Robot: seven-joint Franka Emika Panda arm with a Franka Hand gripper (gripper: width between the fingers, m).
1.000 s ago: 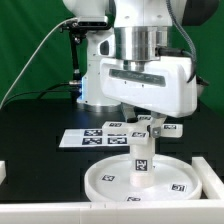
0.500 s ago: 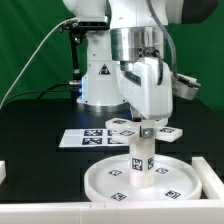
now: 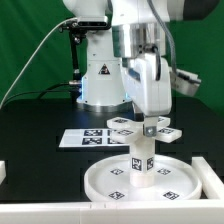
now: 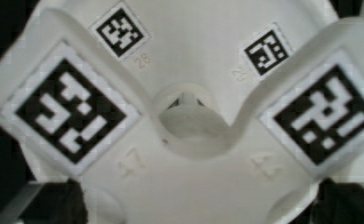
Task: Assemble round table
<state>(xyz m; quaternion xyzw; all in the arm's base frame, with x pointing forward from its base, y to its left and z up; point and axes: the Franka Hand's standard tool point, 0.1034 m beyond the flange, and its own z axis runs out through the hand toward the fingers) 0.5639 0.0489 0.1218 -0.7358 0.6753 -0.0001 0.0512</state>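
Note:
The large round rimmed disc lies flat on the black table at the front. The short thick cylinder stands upright on its middle. The small cross-shaped piece sits level on top of the cylinder, its tags facing up. My gripper comes straight down onto the cross and is open. In the wrist view the cross-shaped piece fills the picture, with several tags around a central boss; the fingertips are mostly hidden at the frame edge.
The marker board lies flat behind the disc. A white rail runs along the table's front edge, with a white block at the exterior view's left and another at its right. The robot base stands behind.
The wrist has turned about its vertical axis, from broadside to narrow side on, and the cross-shaped piece turned with it on the cylinder. Between half a second ago and now the gripper turned a little further, opened wider and rose slightly.

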